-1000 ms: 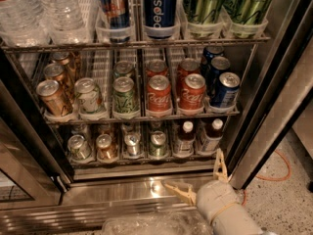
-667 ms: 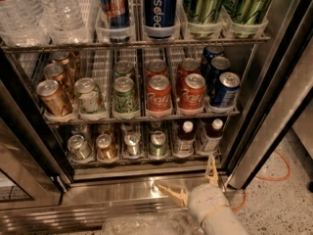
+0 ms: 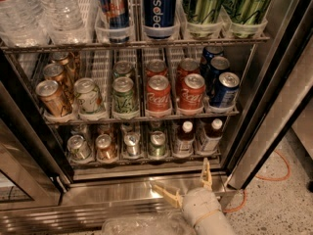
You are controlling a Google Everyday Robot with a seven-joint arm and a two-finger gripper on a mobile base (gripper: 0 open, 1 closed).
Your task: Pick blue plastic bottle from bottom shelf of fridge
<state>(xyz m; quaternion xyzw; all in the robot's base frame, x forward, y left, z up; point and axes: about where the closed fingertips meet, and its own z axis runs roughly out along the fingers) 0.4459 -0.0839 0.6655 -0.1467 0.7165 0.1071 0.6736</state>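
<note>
The fridge (image 3: 266,94) stands open with rows of drinks on wire shelves. On the bottom shelf (image 3: 146,161), at its right end, two small stubby bottles with white caps and dark contents stand side by side: one (image 3: 185,139) and one further right (image 3: 211,135). My gripper (image 3: 188,184) is open and empty. It hovers over the steel sill in front of the bottom shelf, just below and in front of these two bottles, touching neither. One beige finger (image 3: 166,195) points left and the other (image 3: 206,173) points up toward the shelf.
Several small cans (image 3: 124,145) fill the left lanes of the bottom shelf. Red cola cans (image 3: 176,93) and other cans sit on the rack above. The dark door frame (image 3: 29,131) is at the left. An orange cable (image 3: 279,173) lies on the speckled floor at the right.
My gripper has shifted a little to the left and slightly lower in view, staying open. The bottles and cans have not moved.
</note>
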